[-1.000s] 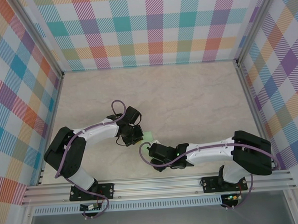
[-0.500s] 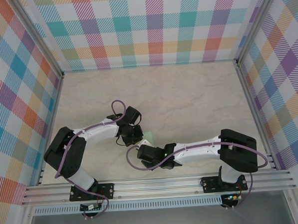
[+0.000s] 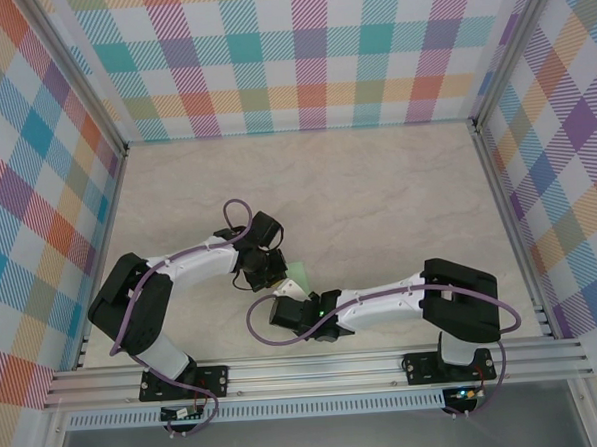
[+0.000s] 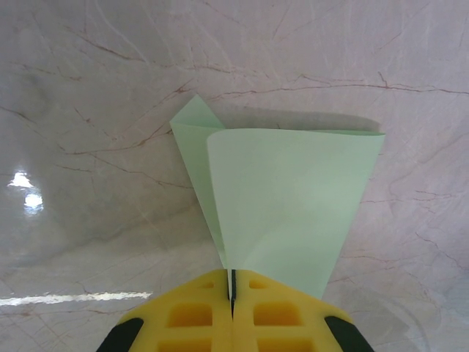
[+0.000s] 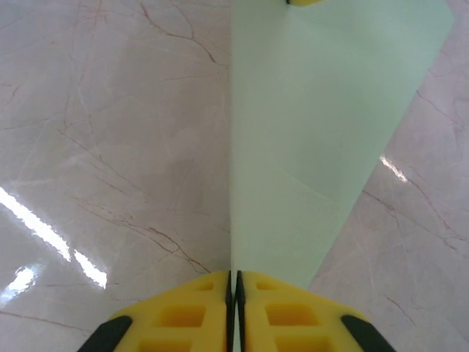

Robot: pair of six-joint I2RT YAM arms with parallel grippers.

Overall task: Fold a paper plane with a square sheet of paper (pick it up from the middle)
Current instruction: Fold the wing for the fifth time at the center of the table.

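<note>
Down at the near middle of the counter (image 3: 377, 199), inside the checked walls (image 3: 310, 53): holding the square sheet of paper (image 3: 298, 277) from one side and closing on it from another. Gripping with the left gripper (image 3: 272, 269) from the upper left and closing with the right gripper (image 3: 300, 295) from below, nose to nose, with just a pale-green sliver peeking out between them from above.

Over to the left wrist: clamping the yellow fingers (image 4: 190, 315) flat together on the narrow near end of the square sheet of paper (image 4: 293, 198), with no gap at the seam of the left gripper (image 4: 231, 293). Fanning out from that pinch, wider toward the far edge. Folded over on itself, curling round at the left, with a second layer's pointed corner poking out at the upper left. Throwing a soft shadow onto the marbled counter (image 4: 88, 110) along the far edge, so raised a little there, not lying flat.

Now the right wrist: still closing here, yellow fingers (image 5: 183, 315) nearly together on the square sheet of paper (image 5: 315, 110), with its straight left edge running right into the seam of the right gripper (image 5: 234, 282). Spreading away to the right as a long tapering panel, faintly creased across the middle, above the glossy counter (image 5: 110, 110). Reaching up to a scrap of yellow at the very top edge.
</note>
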